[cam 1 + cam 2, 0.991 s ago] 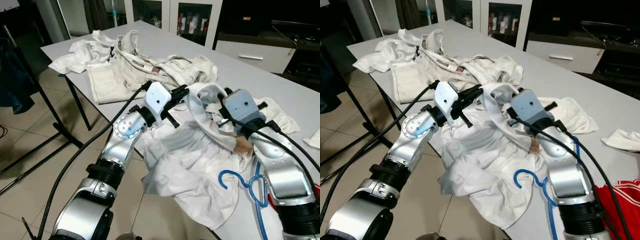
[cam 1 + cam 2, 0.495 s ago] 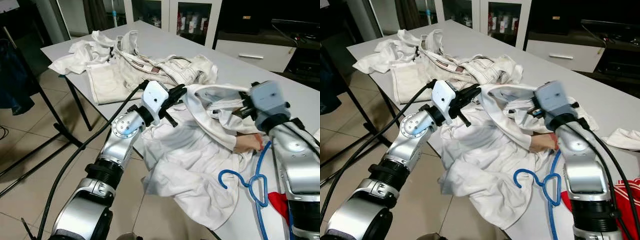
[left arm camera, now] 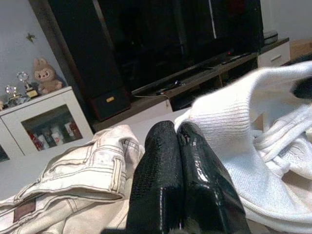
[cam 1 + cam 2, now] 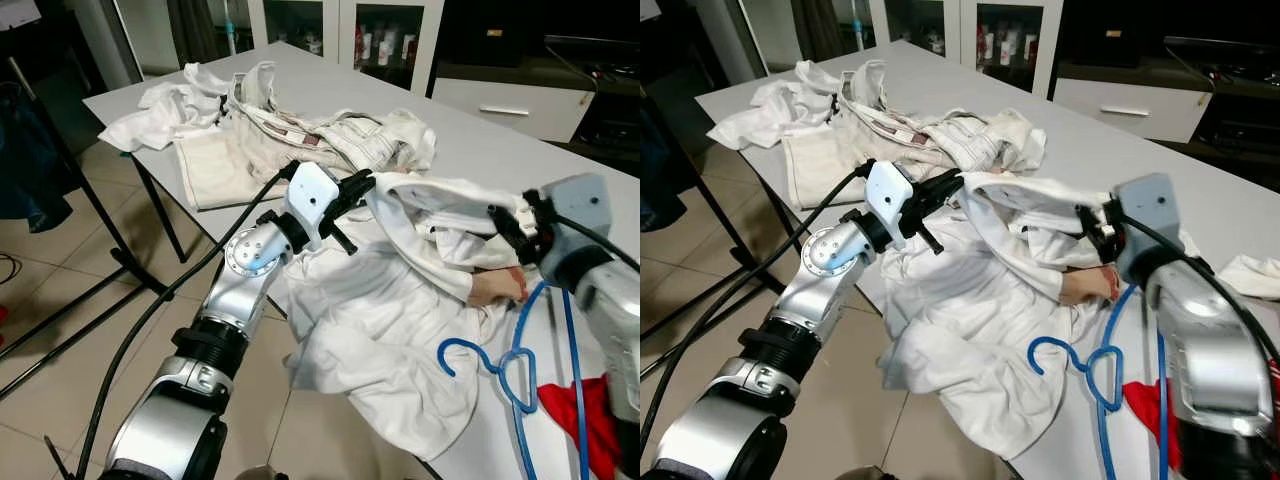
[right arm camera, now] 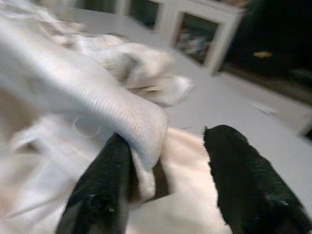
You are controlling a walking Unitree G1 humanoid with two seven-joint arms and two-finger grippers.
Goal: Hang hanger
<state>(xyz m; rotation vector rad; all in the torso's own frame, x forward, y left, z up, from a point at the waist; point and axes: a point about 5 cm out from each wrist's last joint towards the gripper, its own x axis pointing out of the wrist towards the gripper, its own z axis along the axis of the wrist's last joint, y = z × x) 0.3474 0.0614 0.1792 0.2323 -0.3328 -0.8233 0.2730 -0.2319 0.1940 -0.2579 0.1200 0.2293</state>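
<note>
The left gripper [image 4: 362, 186] is seen with its black fingers [image 3: 178, 161] pressed flat together, the ribbed collar of a white garment [image 4: 400, 300] pinched at their tips. The right gripper [image 4: 508, 228] is spread wide; one finger [image 5: 105, 185] is hooked inside the opposite side of the same collar, the other [image 5: 243, 180] stands free. Between the two the neck opening is drawn taut above the grey table [image 4: 480, 140], the rest of the garment trailing over the near edge.

The blue hanger [image 4: 515, 365] lies flat on the table beside the right forearm, partly over a red cloth [image 4: 580, 410] and just beside the garment's hem. Its hook curls toward the table's near edge and the robot's left; its long axis runs roughly away from the robot, toward a pale patch at the collar.

The task is judged to be at an early stage: the neck is opened, but the hanger is neither grasped, nor inserted, nor hung.
</note>
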